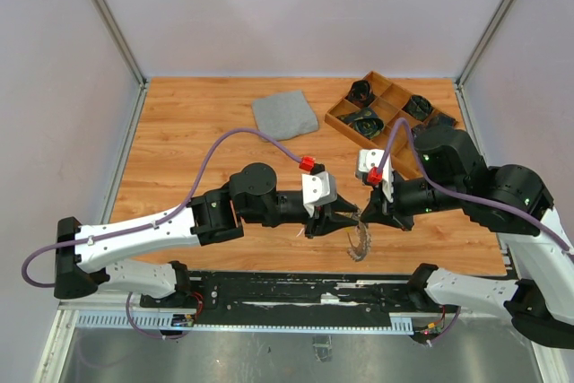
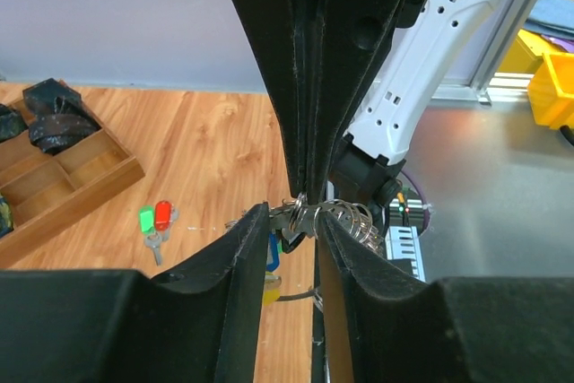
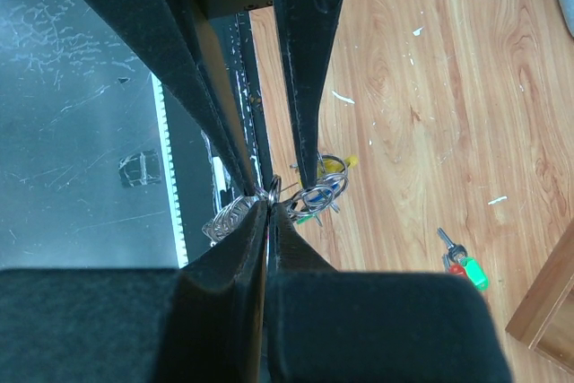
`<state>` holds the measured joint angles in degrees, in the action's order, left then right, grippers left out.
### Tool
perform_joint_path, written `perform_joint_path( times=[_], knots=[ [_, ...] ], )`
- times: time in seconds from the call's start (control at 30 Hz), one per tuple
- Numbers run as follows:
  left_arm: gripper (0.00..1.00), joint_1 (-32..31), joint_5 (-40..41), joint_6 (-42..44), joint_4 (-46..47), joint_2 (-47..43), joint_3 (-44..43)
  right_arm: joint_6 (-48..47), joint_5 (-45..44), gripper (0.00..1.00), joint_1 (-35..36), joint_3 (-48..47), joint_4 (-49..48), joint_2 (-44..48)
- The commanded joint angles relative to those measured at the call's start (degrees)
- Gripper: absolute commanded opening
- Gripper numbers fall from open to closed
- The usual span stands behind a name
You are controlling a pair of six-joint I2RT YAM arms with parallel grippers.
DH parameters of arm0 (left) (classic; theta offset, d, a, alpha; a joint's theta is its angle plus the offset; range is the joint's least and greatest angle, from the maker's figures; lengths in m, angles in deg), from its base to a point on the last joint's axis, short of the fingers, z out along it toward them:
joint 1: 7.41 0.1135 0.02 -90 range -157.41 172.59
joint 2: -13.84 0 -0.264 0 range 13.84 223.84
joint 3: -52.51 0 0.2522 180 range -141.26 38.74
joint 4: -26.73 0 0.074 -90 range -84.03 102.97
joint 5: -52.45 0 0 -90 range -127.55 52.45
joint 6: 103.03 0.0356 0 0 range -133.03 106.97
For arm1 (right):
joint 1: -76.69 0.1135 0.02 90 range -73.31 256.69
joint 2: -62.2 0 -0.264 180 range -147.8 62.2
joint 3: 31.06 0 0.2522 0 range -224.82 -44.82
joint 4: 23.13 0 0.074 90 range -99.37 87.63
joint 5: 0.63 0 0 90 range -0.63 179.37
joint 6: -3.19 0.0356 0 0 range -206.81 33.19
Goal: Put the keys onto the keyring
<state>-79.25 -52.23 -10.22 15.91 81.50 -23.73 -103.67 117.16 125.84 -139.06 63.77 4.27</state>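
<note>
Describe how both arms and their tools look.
Left arm and right arm: white lower links, black rounded joints, a white wrist block with a red fitting, a purple cable each. Left tool and right tool have long tapering black fingers.

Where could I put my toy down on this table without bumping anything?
The tabletop between the left wall and the grey cloth is bare. It's crowded front-middle, where the left gripper and right gripper meet at the keyring, and far right by the wooden tray.
</note>
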Motion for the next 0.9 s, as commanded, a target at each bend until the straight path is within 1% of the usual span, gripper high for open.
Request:
perform_joint_path(
  times=[0.0, 0.33, 0.4, 0.5, 0.6, 0.63, 0.67, 0.73, 0.77, 0.83, 0.87],
  knots=[
    [0.32, -0.71, -0.94, 0.86, 0.53, 0.29, -1.94, 0.06, -0.22, 0.01, 0.69, 0.39, -2.10, 0.58],
    [0.18, -0.94, -1.13, 0.68, 1.18, 0.47, -1.97, 0.60, -0.43, 0.01, 0.76, 1.86, -2.95, 0.76],
    [0.12, -1.04, -1.17, 0.68, 1.36, 0.37, -1.95, 0.85, -0.73, 0.01, 0.71, 2.12, -3.38, 0.96],
    [0.01, -1.12, -1.25, 0.61, 1.41, 0.30, -1.78, 1.42, -1.23, 0.01, 0.74, 2.40, -4.41, 1.43],
    [0.00, -1.12, 0.26, 0.15, 2.48, -0.50, -0.71, 2.15, -0.97, 0.01, 0.71, 2.45, -4.95, 1.67],
    [0.00, -1.16, 0.64, 0.11, 2.97, -0.94, -0.19, 2.48, -1.28, 0.02, 0.77, 2.40, -5.32, 1.85],
    [0.00, -1.12, 1.32, -0.06, 3.34, -1.34, 0.30, 3.39, -1.64, 0.07, 0.70, 2.56, -5.94, 2.23],
    [0.00, -1.13, 2.25, -0.16, 4.00, -2.19, 1.20, 4.85, -2.74, 0.23, 0.71, 3.17, -7.85, 3.31],
    [0.01, -1.16, 2.66, -0.25, 4.45, -2.61, 1.69, 5.55, -3.41, 0.28, 0.69, 3.63, -8.90, 4.07],
    [0.00, -1.12, 3.63, -0.47, 5.27, -3.48, 2.66, 7.31, -5.10, 0.34, 0.65, 5.13, -11.58, 5.57],
    [0.00, -1.13, 4.02, -0.63, 5.72, -3.76, 3.09, 8.49, -6.09, 0.35, 0.68, 6.03, -13.05, 6.40]
  ],
)
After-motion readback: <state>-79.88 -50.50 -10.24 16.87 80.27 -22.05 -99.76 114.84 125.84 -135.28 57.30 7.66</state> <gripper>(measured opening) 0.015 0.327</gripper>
